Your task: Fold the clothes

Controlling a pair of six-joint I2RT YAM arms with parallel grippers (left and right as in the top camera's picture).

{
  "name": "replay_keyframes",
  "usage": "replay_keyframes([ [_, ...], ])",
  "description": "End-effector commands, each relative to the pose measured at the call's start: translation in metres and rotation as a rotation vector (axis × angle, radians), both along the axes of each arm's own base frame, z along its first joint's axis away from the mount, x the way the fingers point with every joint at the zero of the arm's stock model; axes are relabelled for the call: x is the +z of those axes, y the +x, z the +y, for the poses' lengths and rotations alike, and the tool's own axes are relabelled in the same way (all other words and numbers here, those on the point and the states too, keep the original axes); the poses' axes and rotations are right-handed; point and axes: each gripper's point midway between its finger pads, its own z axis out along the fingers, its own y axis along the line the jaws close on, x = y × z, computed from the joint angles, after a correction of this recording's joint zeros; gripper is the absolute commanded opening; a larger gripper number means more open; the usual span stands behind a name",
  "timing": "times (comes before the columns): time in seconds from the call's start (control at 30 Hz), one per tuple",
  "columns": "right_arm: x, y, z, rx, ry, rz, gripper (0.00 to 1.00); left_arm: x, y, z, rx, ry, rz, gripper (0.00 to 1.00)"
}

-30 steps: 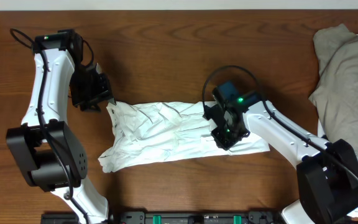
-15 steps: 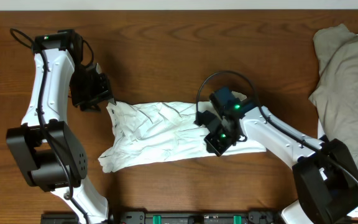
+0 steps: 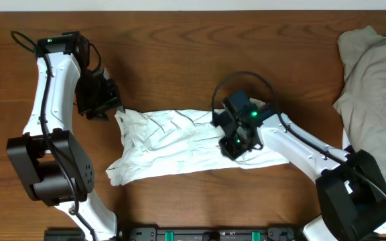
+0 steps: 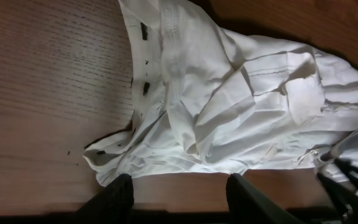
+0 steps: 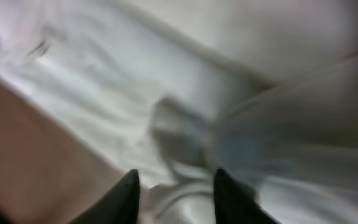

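Note:
The clothes, a white T-shirt (image 3: 173, 144), lie crumpled in a long strip across the middle of the brown table (image 3: 179, 53). My left gripper (image 3: 106, 110) hovers just off the shirt's upper left corner. In the left wrist view it (image 4: 180, 190) stands open over bare wood, and the shirt (image 4: 229, 106) with its small dark marks lies beyond the tips. My right gripper (image 3: 235, 147) is down on the shirt's right part. The right wrist view is blurred. There its jaws (image 5: 176, 190) stand apart with a fold of the white cloth (image 5: 260, 124) bunched between the tips.
A beige-grey garment (image 3: 374, 80) lies heaped at the table's right edge. A dark mount with green parts (image 3: 200, 234) runs along the front edge. Bare wood shows behind and in front of the shirt.
My right gripper shifted a little left over the shirt and turned, and its jaws closed in then spread again. The left arm and the shirt's outline stayed the same.

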Motion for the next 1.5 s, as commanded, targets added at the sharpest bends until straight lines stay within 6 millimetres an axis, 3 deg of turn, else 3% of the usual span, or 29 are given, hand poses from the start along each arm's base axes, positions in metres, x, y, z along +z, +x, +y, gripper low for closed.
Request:
replay_keyframes([
  [0.0,0.042,0.065,-0.01,-0.143,-0.082,-0.24,0.45,0.001,0.0,0.001,0.003,0.002,0.002,0.51],
  [0.1,0.07,0.099,-0.013,-0.193,-0.106,-0.381,0.5,0.001,0.0,0.001,0.003,0.002,0.002,0.51],
  [0.2,0.078,0.111,-0.015,-0.235,-0.094,-0.42,0.51,0.001,0.0,0.001,0.003,0.003,0.002,0.51],
  [0.37,0.055,0.114,-0.03,-0.349,-0.115,-0.356,0.49,-0.001,-0.001,0.001,0.003,0.002,0.008,0.51],
  [0.77,-0.007,0.107,-0.041,-0.425,-0.208,-0.208,0.48,-0.001,-0.001,0.001,0.003,0.002,0.008,0.51],
  [1.03,-0.019,0.108,-0.05,-0.534,-0.22,-0.171,0.5,-0.001,-0.001,0.001,0.003,0.002,0.008,0.51],
  [1.13,-0.02,0.107,-0.053,-0.539,-0.227,-0.163,0.47,-0.001,-0.001,0.001,0.003,0.002,0.008,0.51],
  [1.27,-0.021,0.105,-0.054,-0.538,-0.233,-0.156,0.31,-0.001,-0.001,0.001,0.003,0.002,0.008,0.51],
  [1.47,-0.021,0.103,-0.055,-0.536,-0.239,-0.148,0.17,-0.001,-0.001,0.001,0.003,0.002,0.008,0.51],
])
